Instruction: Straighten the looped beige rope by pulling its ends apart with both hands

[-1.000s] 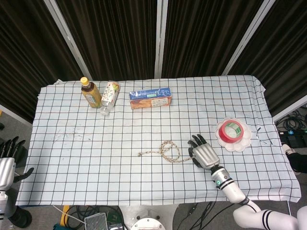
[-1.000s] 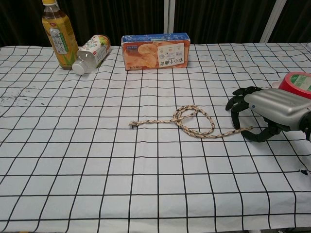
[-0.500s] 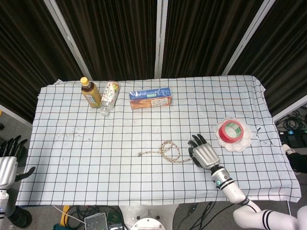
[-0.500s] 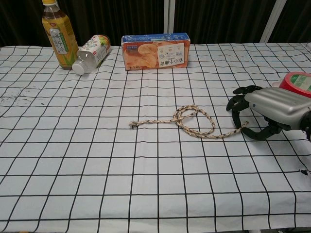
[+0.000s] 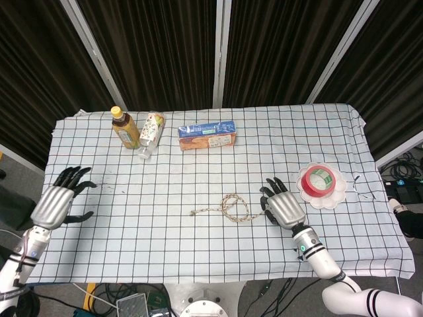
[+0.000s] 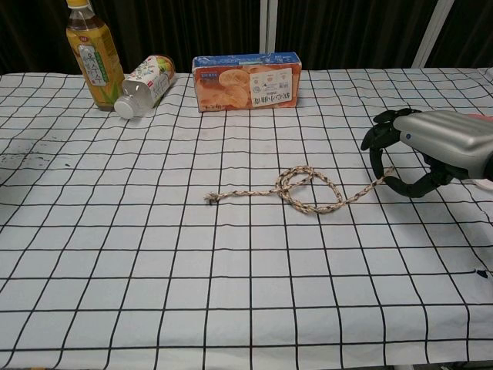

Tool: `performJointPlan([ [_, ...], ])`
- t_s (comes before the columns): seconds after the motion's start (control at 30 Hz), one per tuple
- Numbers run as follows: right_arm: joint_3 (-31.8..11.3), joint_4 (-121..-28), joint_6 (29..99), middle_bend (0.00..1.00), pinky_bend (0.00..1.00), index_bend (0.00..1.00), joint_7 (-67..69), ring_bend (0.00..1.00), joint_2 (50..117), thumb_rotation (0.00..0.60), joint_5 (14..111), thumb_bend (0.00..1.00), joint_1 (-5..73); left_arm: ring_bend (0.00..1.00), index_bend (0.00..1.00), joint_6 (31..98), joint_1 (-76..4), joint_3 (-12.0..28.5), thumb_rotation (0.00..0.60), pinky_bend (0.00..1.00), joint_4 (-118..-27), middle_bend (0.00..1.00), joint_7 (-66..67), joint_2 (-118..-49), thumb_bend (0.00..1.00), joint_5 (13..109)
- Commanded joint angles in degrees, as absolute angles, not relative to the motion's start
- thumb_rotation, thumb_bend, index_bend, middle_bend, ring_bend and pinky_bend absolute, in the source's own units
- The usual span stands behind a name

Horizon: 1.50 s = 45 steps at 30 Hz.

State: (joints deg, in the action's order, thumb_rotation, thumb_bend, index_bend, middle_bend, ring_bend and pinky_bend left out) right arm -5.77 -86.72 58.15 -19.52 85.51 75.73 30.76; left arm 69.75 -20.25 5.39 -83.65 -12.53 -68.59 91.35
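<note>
Near the middle of the worktop, a little toward its right side and front edge, lies the beige rope (image 6: 296,190), with its loop not yet pulled out and its frayed left end free on the cloth. The right hand (image 6: 431,151) has the rope's right end pinched in its curled fingers (image 6: 379,158), and that end rises slightly off the cloth toward the hand. The left hand (image 5: 58,201) hovers over the worktop's left edge, well apart from the rope, fingers spread and holding nothing. So I judge the task barely begun: one end is taken, the other has yet to be reached and gripped, and the pull itself remains. A white cloth with a black grid (image 5: 198,165) covers the worktop; along its far edge stand a tea bottle (image 5: 123,127), a tipped bottle (image 5: 151,133) and a biscuit box (image 5: 207,135), and a red tape roll (image 5: 318,180) sits on a small plate near the right edge. Dark curtains (image 5: 158,46) hang behind.
</note>
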Motion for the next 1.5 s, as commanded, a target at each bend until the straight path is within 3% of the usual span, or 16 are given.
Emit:
performJointPlan([
  [0.03, -6.4, -88.3, 57.6, 0.22, 0.0, 0.63, -21.2, 0.0, 85.2, 0.6, 73.9, 0.49, 31.2, 0.0, 0.37, 61.8, -27.3, 7.5, 0.6, 0.0, -83.9, 0.09, -16.9, -71.7, 0.13, 90.6],
  [0.23, -6.9, -89.8, 58.1, 0.22, 0.0, 0.63, -23.1, 0.0, 85.6, 0.6, 71.7, 0.49, 31.5, 0.0, 0.46, 53.7, -34.3, 9.2, 0.6, 0.0, -83.1, 0.1, -15.1, -77.5, 0.16, 87.3],
  [0.5, -7.0, -90.8, 58.6, 0.22, 0.0, 0.63, -24.7, 0.0, 85.5, 0.6, 70.2, 0.5, 31.9, 0.0, 0.47, 46.6, -39.9, 9.1, 0.6, 0.0, -82.8, 0.1, -8.3, -84.3, 0.16, 82.6],
  [1.07, -6.9, -89.9, 59.7, 0.22, 0.0, 0.64, -24.8, 0.0, 85.6, 0.6, 68.4, 0.51, 32.1, 0.0, 0.46, 50.4, -43.1, 10.5, 0.6, 0.0, -81.2, 0.1, 11.6, -97.6, 0.12, 71.6],
  [1.5, -7.0, -90.3, 60.7, 0.22, 0.0, 0.64, -24.5, 0.0, 84.7, 0.6, 67.8, 0.51, 31.9, 0.0, 0.48, 51.9, -45.8, 11.9, 0.6, 0.0, -78.8, 0.1, 21.8, -103.3, 0.06, 64.7],
])
